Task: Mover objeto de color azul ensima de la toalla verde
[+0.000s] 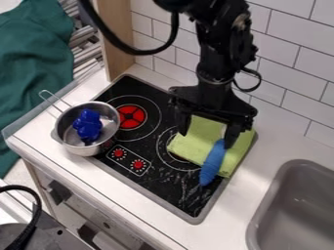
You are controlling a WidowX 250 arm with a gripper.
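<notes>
Over on the left, a shiny metal pot [72, 146] with a wire handle, a glossy dark-blue toy [88, 126] inside, lumpy and rounded! Next, the smooth black stovetop [168, 188], with a red burner [131, 116] and two red knobs. On to the claw [206, 140], spread wide above the folded lime-green towel [203, 129], soft, flat, with a dark patch at its near-left edge. And there's the long blue object [213, 163], tapered, ridged towards its near end, lying across the towel with that end out over the stovetop! If that's the one wanted, it's nearly job done: mostly on, perhaps a nudge inward toward the back, then clear the claw. At far right, the smooth grey sink [256, 222].
</notes>
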